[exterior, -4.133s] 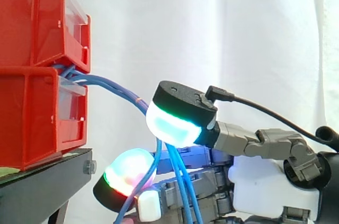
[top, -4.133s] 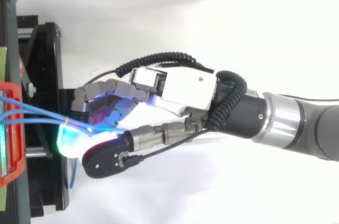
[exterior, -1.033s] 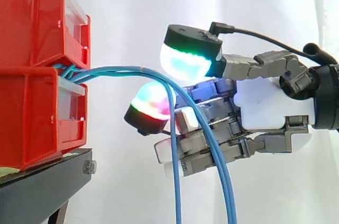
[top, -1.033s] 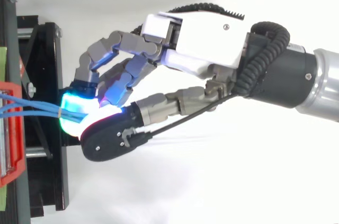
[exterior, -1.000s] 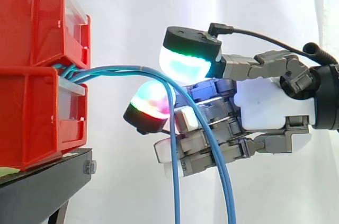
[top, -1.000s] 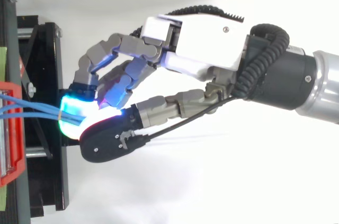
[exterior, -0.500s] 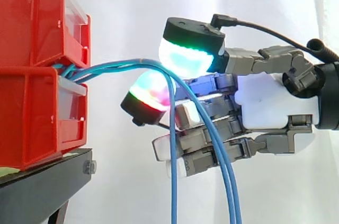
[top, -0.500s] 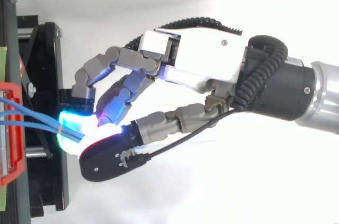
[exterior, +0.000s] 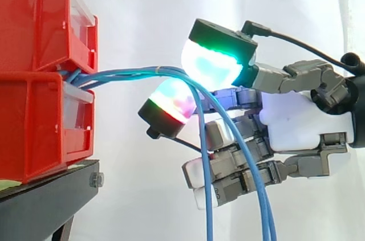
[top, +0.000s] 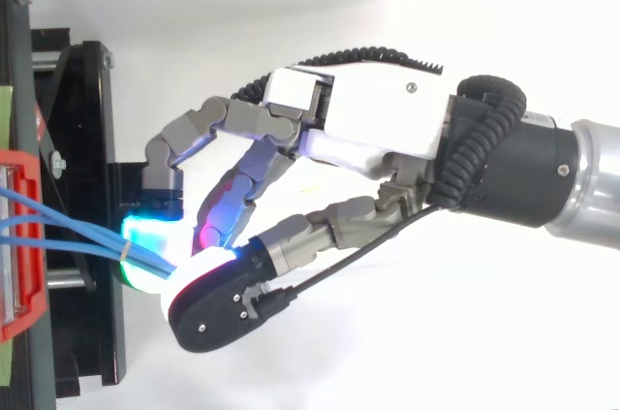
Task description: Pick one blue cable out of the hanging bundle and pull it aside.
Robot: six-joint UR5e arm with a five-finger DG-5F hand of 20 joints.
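Robot hand [exterior: 296, 124] pinched tight around blue cables [exterior: 131, 73], beside red bins [exterior: 34, 98] on black stand [exterior: 45, 195], white curtain [exterior: 171, 13] behind.

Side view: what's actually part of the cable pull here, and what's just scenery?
In the job:
- blue cables, bent over a finger and hanging down below it
- hand, pinching the cables between thumb and finger

Just there:
- red bins
- black stand
- white curtain
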